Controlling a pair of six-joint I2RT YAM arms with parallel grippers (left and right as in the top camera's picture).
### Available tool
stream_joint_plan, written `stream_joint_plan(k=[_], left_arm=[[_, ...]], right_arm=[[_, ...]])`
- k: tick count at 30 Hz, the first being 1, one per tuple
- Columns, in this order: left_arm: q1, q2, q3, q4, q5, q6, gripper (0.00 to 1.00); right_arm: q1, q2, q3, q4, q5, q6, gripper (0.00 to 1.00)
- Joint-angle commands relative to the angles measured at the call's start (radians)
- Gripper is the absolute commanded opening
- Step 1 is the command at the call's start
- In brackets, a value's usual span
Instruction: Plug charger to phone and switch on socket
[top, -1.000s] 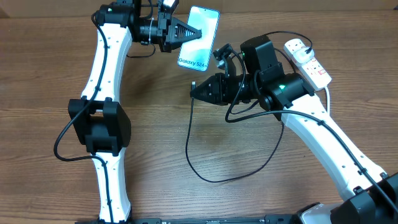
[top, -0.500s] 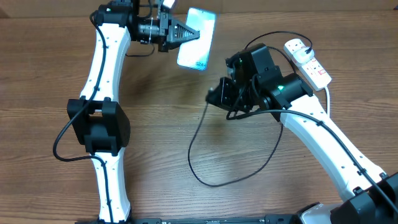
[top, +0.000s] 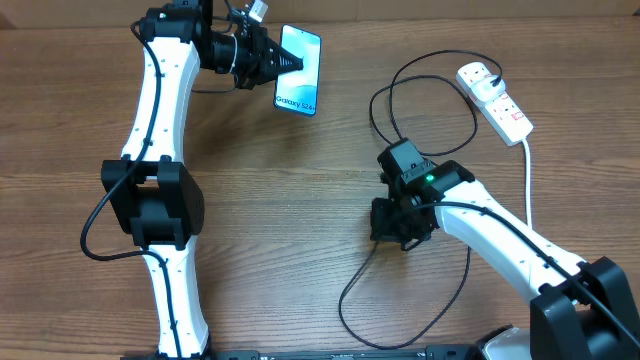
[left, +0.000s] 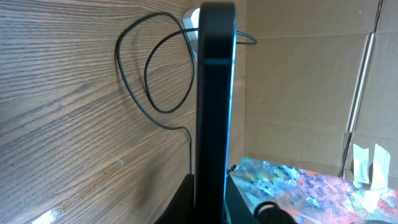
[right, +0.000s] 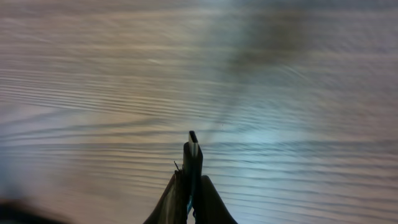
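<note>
While your left gripper (top: 277, 62) is clamping the phone (top: 299, 70) by the middle of one long side, the phone is staying at the far side of the table (top: 290, 200), with its light blue screen turned toward the overhead camera. In the left wrist view you are looking at the phone (left: 214, 106) edge-on. It is standing straight up out of the two fingers (left: 180, 202), which are pressing against its two faces near the middle of its length.

Your right gripper (right: 191, 163) is pointing down at the wood, nearer to you than the phone and well apart from it. Its jaws are sitting almost together, with only something thin between them, and a small dark tip is sticking out past the fingertips. The right wrist view is blurred, so I am only saying this is probably the connector tip of the charger (top: 341, 300). The black cable is making one loop near the socket (top: 495, 98) and another loop on the near side of the right arm. The socket is lying at the far right of the table, well apart from both grippers.
</note>
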Motion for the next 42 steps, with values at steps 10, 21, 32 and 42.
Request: stream_joint_plan(k=[10, 21, 32, 42], left_arm=[[-0.007, -0.053, 0.028, -0.003, 0.02, -0.006, 0.04], [-0.007, -0.053, 0.028, -0.019, 0.02, 0.003, 0.04], [-0.007, -0.053, 0.028, -0.03, 0.021, 0.017, 0.04], [-0.007, -0.053, 0.028, -0.044, 0.02, 0.021, 0.04]], right_arm=[[-0.004, 0.0, -0.016, 0.092, 0.124, 0.179, 0.21], [-0.05, 0.148, -0.011, 0.132, 0.132, 0.203, 0.4], [-0.145, 0.2, 0.19, -0.091, 0.19, 0.086, 0.81], [-0.112, 0.2, 0.185, -0.118, -0.022, 0.226, 0.61]])
